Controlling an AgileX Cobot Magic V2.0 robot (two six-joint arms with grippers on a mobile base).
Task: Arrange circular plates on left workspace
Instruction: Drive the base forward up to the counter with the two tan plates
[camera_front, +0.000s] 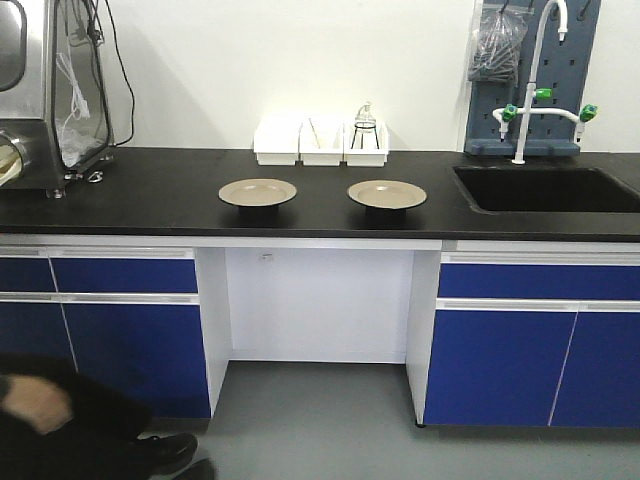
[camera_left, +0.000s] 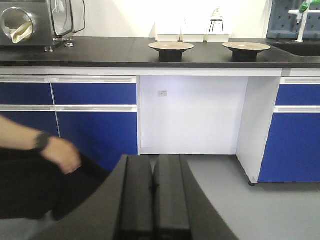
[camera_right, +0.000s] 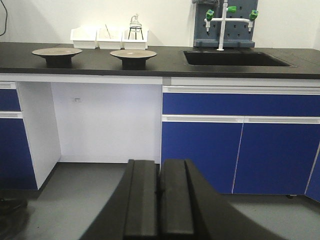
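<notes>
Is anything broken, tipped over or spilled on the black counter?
Nothing stands out. The plate nearer the sink and the other plate sit level and apart on the black countertop; no spill shows.

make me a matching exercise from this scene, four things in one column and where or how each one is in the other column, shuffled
Column one:
1. left plate
2. white bins
3. sink
4. left end effector

Column two:
A. recessed at the right end of the countertop
B. at the countertop's back edge
C. shut, holding nothing
D. on the countertop beside the right plate

Pairs: 1-D, 2-B, 3-A, 4-C
</notes>
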